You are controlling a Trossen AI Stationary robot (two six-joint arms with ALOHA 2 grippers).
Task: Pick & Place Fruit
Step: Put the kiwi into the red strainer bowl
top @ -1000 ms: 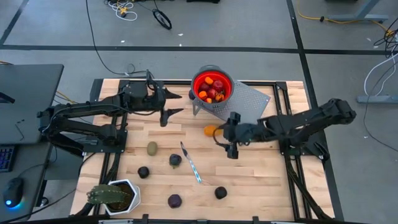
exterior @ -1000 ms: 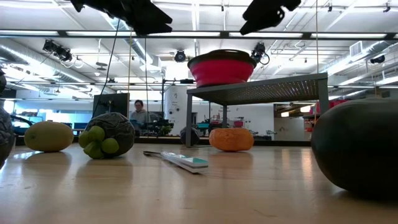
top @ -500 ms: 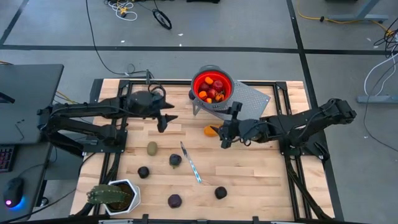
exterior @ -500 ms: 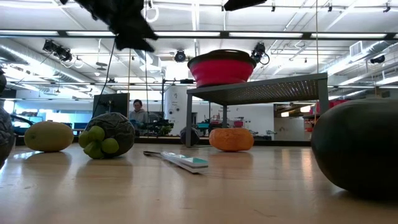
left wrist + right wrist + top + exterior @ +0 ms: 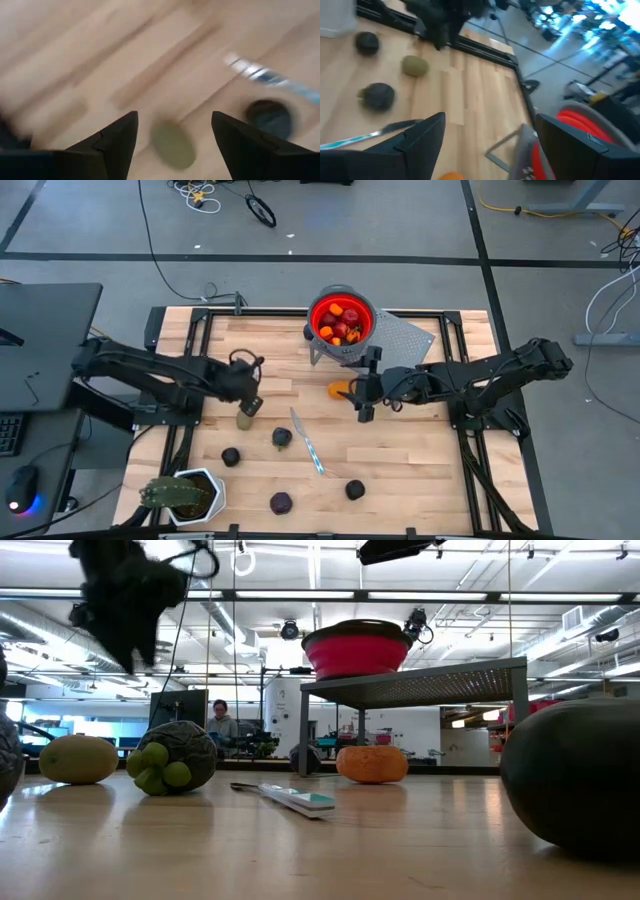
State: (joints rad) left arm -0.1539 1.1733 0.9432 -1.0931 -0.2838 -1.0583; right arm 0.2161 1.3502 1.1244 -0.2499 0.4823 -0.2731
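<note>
Comparing the high view with the earlier pictures, the left gripper [image 5: 250, 404] is found to have swung from near the table's far side down to just above the olive green fruit [image 5: 244, 418]; a pick of that fruit is judged to be in preparation. Its fingers are seen parted, nothing between them. The right gripper [image 5: 364, 408] has drawn slightly back beside the orange fruit [image 5: 339, 390], fingers open and empty. The red colander [image 5: 341, 321], raised on a grey perforated stand [image 5: 400, 340], is observed to hold several red and orange fruits. Dark fruits [image 5: 282, 437] remain scattered on the table [image 5: 420, 460], with a knife [image 5: 306, 442] among them.

In the low view, the left arm is noted lower than before; the orange fruit [image 5: 371, 763] rests in front of the stand.

In the left wrist view, the olive fruit [image 5: 173, 145] is framed between the open fingers.

In the right wrist view, the colander's rim [image 5: 585, 125] is recorded beyond the parted fingers.
</note>
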